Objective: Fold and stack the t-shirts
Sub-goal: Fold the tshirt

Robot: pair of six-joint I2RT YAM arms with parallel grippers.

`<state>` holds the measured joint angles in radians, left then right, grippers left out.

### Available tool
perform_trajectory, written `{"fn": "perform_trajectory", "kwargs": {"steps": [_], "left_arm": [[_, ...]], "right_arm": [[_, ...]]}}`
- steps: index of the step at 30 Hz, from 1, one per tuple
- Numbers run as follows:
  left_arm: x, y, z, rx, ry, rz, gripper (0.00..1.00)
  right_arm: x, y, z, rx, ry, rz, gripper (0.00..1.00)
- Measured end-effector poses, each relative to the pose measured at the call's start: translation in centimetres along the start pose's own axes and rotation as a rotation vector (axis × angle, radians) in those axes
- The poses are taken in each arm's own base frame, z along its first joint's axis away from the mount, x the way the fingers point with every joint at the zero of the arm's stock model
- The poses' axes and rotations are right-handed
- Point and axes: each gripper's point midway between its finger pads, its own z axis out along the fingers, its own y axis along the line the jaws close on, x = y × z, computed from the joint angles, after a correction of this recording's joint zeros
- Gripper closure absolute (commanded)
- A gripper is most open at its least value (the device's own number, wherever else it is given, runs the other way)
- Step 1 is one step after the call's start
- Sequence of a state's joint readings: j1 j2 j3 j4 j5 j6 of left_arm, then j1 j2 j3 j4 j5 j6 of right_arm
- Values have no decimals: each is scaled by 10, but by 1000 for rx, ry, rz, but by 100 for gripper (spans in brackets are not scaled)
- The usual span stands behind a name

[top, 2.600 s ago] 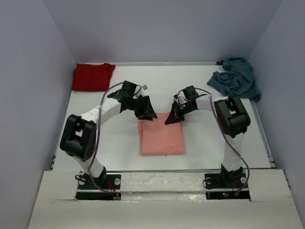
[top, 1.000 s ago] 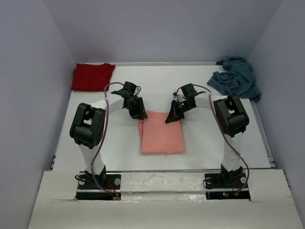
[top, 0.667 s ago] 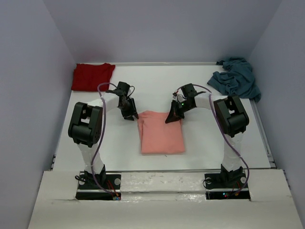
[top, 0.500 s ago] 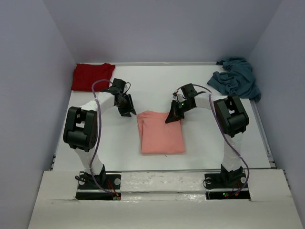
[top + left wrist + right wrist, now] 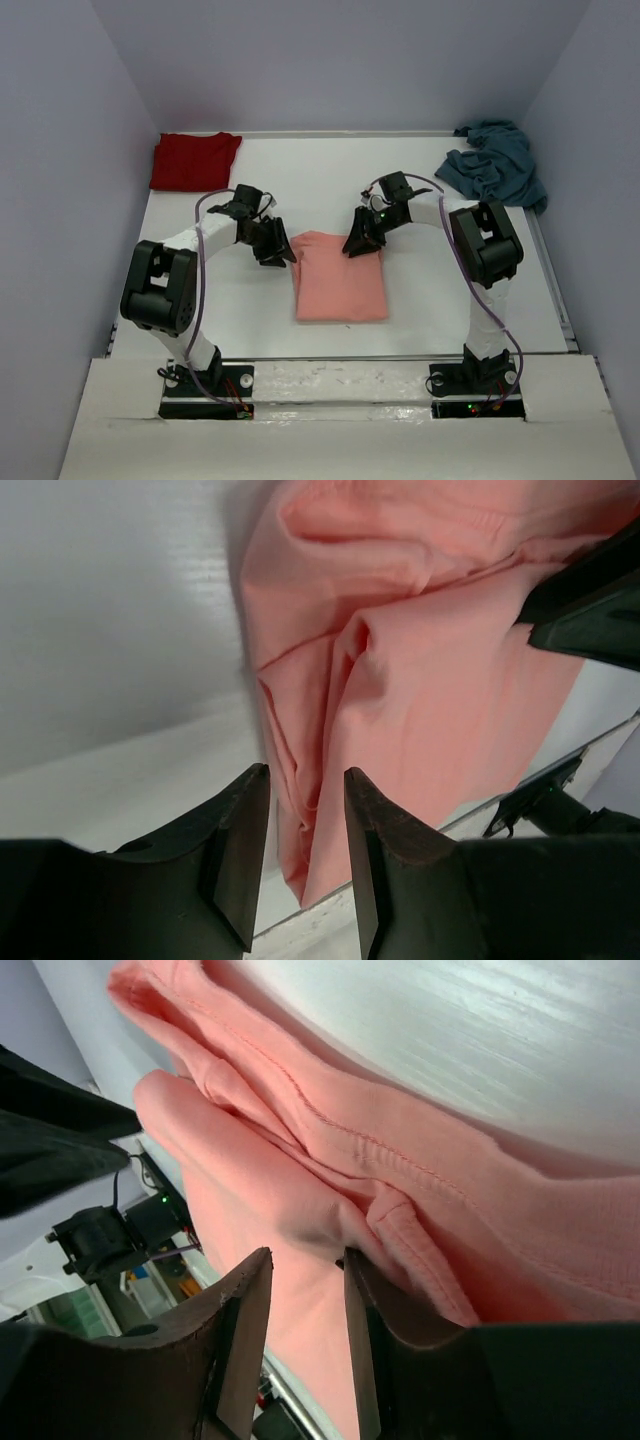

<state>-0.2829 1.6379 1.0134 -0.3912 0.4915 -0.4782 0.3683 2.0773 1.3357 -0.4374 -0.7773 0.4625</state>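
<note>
The salmon-pink t-shirt [image 5: 340, 285] lies in the middle of the white table [image 5: 430, 290], folded into a tidy upright rectangle; its near and side edges run straight, its far edge is softer and a little rumpled. Close up the cloth is matt and soft, with a stitched hem and several shallow creases bunched along that far edge.

The left pincer [image 5: 277, 252] sits at the shirt's far left corner; its two dark, wedge-shaped fingers [image 5: 238, 845] are spread, and the shirt's layered left edge shows in the gap between them, beside bare table; whether the tips touch the cloth I cannot tell. The right pincer [image 5: 358, 245] sits at the shirt's far right corner; its fingers [image 5: 240, 1340] likewise stand apart, with a rolled hem and puckered pink cloth lying in the gap, nothing nipped between them.

The dark red t-shirt [image 5: 194, 160] lies well apart from the pink one, beyond it and to its left, folded flat into a rough square at the table's far left corner; the teal-blue t-shirt [image 5: 495, 165] lies beyond the pink one and to its right, an unfolded, crumpled heap against the table's far right edge.
</note>
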Motion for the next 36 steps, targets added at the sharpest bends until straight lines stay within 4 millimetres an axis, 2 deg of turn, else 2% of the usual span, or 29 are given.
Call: {"fn": "perform_trajectory", "kwargs": {"steps": [2,5,11,17,19,20,21,22,25,26,31,36], "left_arm": [[17,4,5,12,48,1,53],[21,-4,4,59,60,27,53],[13,-40,-5,194,16,98,53],[14,-81,-2,293,29,147,53],[13,-95,3,320,32,165,53],[13,-99,8,326,36,171,53],[12,-101,10,329,38,173,54],[14,-103,14,332,47,175,56],[16,-100,24,316,67,166,91],[14,-98,28,306,71,159,100],[6,-89,41,247,70,152,100],[-6,-88,44,208,46,170,100]], "right_arm": [[-3,5,-3,1,-11,-14,57],[-10,10,-9,14,-33,-27,57],[-22,18,-14,20,-66,-59,60],[-21,17,-15,31,-61,-51,64],[-22,17,-16,37,-63,-49,73],[-23,17,-17,38,-67,-52,95],[-23,18,-17,39,-69,-51,100],[-25,18,-21,44,-76,-49,100],[-28,24,-31,38,-100,-57,100],[-30,25,-35,37,-110,-59,100],[-41,43,-70,29,-200,-92,100],[-46,59,-94,16,-260,-125,100]]}}
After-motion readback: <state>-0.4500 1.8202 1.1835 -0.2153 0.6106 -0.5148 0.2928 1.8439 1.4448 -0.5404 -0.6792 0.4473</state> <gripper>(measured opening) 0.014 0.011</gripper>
